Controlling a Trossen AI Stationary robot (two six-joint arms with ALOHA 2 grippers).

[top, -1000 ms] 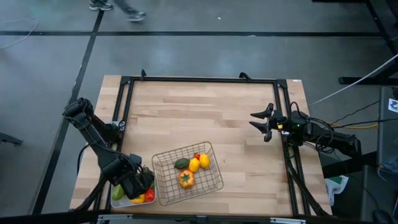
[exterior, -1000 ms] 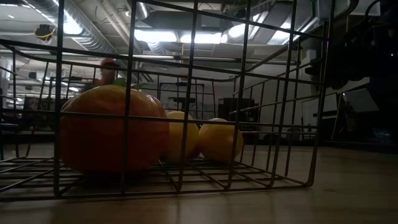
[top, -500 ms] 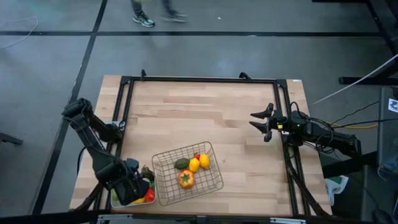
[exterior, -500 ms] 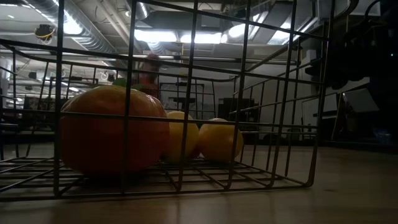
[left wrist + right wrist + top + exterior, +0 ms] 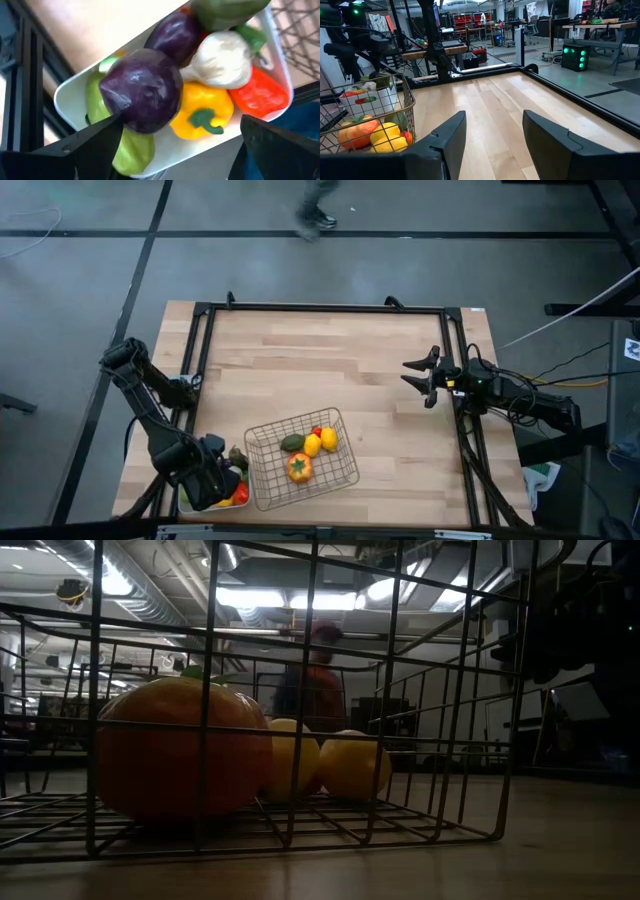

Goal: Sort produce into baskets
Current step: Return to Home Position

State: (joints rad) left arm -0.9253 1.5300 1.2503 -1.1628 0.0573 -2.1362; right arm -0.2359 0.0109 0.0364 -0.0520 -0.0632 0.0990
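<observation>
both arms are dark, near-black all over. the left arm (image 5: 145,395) is built of chunky rounded joint housings linked by slimmer straight segments. the right arm (image 5: 530,408) is the same make, with black cables (image 5: 505,415) looping along it and a thin yellow wire (image 5: 570,383) running off to the right. each arm ends in two matte dark fingers: the left fingers (image 5: 75,150) are broad, flat-faced wedges, and the right fingers (image 5: 445,142) are smooth and angular, with bevelled edges.

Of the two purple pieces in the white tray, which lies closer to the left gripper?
The big round onion, beside the left gripper's finger; the darker piece lies beyond it.
</observation>
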